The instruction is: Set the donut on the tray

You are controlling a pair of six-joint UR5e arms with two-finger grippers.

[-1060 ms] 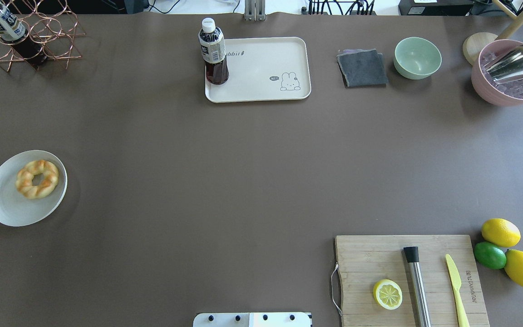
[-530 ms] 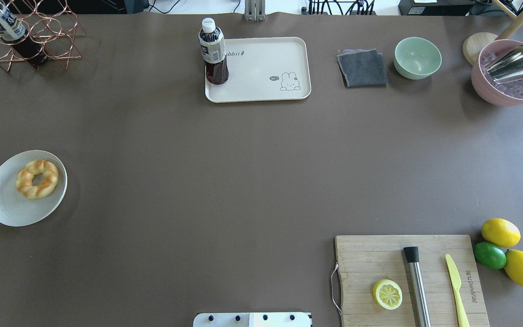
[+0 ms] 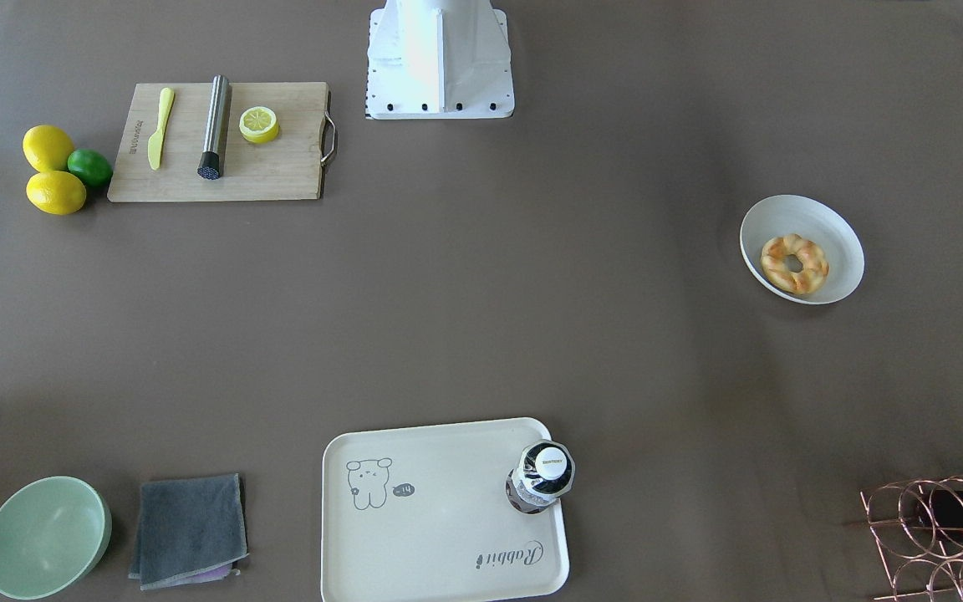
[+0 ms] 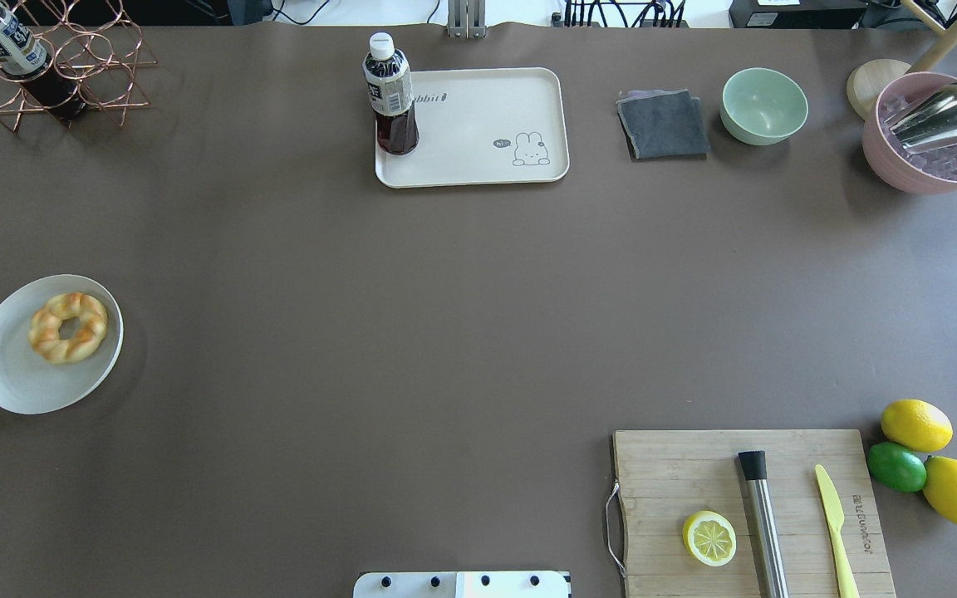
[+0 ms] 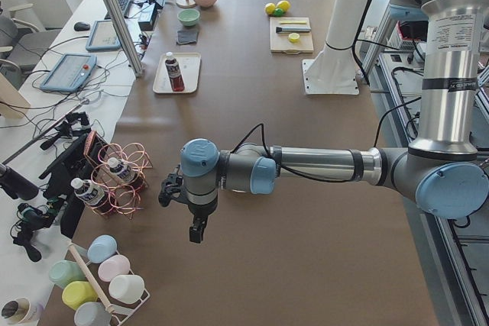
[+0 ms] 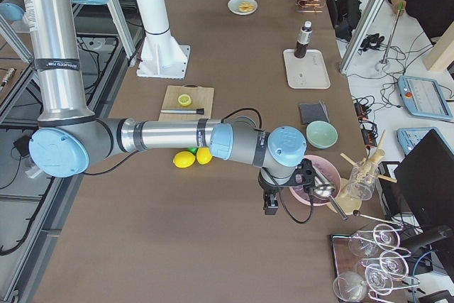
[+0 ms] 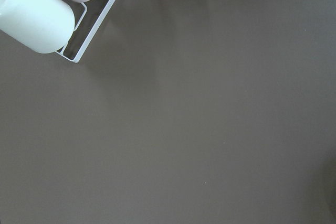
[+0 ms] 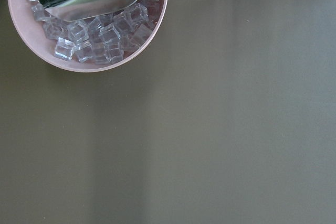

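Donut (image 4: 68,327) lies flat on a white plate (image 4: 17,384) at far left of overhead view, mid-height; in the front-facing view the same pair sits at right (image 3: 794,264). Nothing is touching it. Tray (image 4: 483,124) is at upper centre of overhead view, well apart from the donut, w/ lots of brown bench (image 4: 445,332) between. A dark-liquid bottle (image 4: 391,95) stands upright on the tray's left side; rabbit drawing is at the tray's lower right.

Right of the tray: folded grey cloth (image 4: 663,124), then green bowl (image 4: 764,105), then pink bowl (image 4: 902,170) w/ ice and a metal scoop at upper right corner. Lower right: wooden cutting board (image 4: 678,473) carrying a lemon half (image 4: 709,538), a steel muddler (image 4: 765,523) and a yellow knife (image 4: 834,519); two lemons and a lime (image 4: 896,466) are just beside its right edge. Copper wire rack (image 4: 105,58) w/ a bottle is at upper left.

Left gripper (image 5: 196,234) shows only in the ext. left view, pointing down over the bench near that wire rack; can't tell how far apart its fingers are, but it has nothing. Right gripper (image 6: 270,207) shows only in the ext. right view, pointing down just beside the pink bowl; can't tell its opening either.
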